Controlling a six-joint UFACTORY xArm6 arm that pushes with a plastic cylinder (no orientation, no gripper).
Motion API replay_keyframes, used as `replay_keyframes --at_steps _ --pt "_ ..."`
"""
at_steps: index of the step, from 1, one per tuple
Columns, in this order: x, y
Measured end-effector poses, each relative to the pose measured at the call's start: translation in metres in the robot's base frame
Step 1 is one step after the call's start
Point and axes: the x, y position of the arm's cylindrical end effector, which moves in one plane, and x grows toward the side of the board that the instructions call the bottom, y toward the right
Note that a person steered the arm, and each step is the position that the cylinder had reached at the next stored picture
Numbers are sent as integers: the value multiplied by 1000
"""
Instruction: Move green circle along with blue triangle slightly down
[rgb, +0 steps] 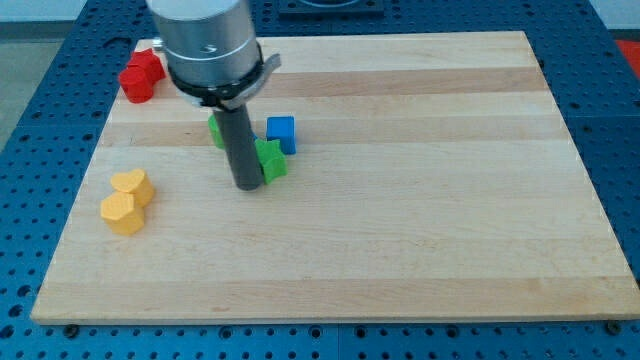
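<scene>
We see my tip (247, 186) resting on the wooden board (420, 230), touching the left side of a green star-shaped block (271, 160). A blue block (282, 133), cube-like from here, sits just above and right of it, touching or nearly so. Another green block (215, 130) peeks out behind the rod, mostly hidden. Two red blocks (141, 76) lie touching by the board's top-left corner, and two yellow blocks (127, 201) lie touching near its left edge. The rod has no fingers to spread or pinch. We can read no writing or labels anywhere.
</scene>
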Motion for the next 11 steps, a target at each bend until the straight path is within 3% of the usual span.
replay_keyframes --at_steps 2,4,6,8,11 --pt "-16 28" --pt "-10 -36" --pt "-32 -118" --pt "-89 -113" --pt "-88 -61"
